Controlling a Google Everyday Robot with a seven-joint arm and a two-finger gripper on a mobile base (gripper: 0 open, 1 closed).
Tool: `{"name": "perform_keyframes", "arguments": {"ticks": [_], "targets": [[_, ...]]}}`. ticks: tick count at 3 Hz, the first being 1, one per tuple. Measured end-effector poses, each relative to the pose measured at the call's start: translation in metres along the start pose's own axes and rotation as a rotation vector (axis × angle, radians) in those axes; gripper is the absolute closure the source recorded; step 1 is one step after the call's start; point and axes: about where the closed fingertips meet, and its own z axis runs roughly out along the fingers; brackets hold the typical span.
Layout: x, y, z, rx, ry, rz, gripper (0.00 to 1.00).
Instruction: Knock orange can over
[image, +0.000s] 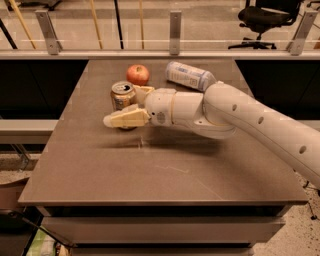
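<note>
The orange can (122, 95) stands upright on the brown table (150, 165), left of centre toward the back. My gripper (121, 105) is right at the can, on the end of the white arm (240, 117) that reaches in from the right. One cream finger (126, 119) lies across the front of the can's base. The other finger (143, 91) shows just to the can's right and behind it. The fingers stand apart, with the can partly between them.
A red-orange apple (138, 74) sits just behind the can. A clear plastic bottle with a white label (189, 75) lies on its side at the back, right of the apple. A railing with posts (174, 32) runs behind the table.
</note>
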Motion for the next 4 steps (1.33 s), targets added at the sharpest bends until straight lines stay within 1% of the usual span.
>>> {"name": "perform_keyframes", "arguments": {"ticks": [3, 4], "targets": [[-0.0022, 0.0048, 0.0055, -0.012, -0.001, -0.003, 0.86], [-0.0039, 0.0055, 0.0054, -0.012, 0.003, -0.005, 1.00]]}}
